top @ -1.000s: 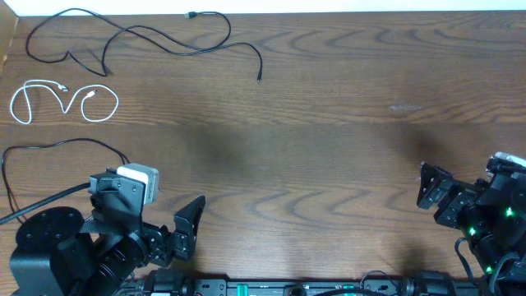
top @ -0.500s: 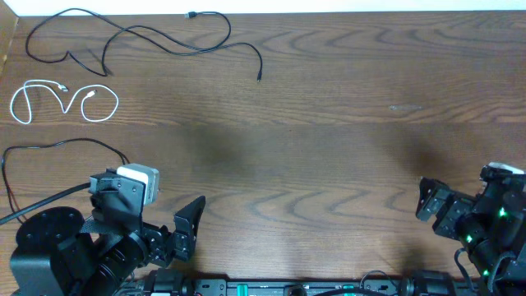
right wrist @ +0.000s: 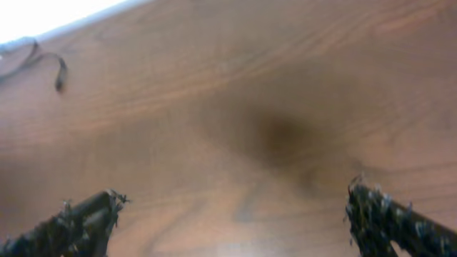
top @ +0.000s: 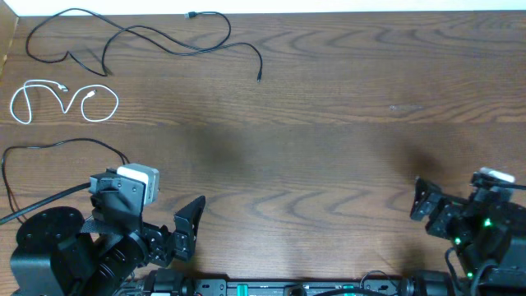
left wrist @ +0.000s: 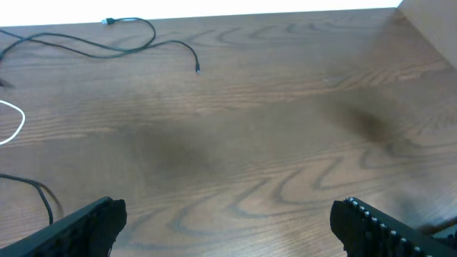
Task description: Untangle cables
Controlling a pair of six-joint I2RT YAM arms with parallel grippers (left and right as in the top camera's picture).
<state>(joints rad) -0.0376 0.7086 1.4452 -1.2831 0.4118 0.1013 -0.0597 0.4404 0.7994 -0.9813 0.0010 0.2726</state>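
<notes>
Cables [top: 122,30] lie loose at the wood-grain worktop's [top: 329,148] far-left corner: thin black cords [top: 177,51] in slack curves, white cord [top: 117,103] double-looped. Left gripper [left wrist: 228,221], right gripper [right wrist: 232,207]: jaws wide apart, empty.

One white cable [top: 117,103] is lying on the one surface [top: 329,148]. Black cabling is showing in two places: a far black run [top: 228,31], counting as one cord or two crossed ones, which cannot be told, and one near black cord [top: 49,145]. Two arms are in view, the left arm [top: 66,238] still and the right arm [top: 493,234] moving, each carrying one claw: left claw [left wrist: 228,210], right claw [right wrist: 232,198].
</notes>
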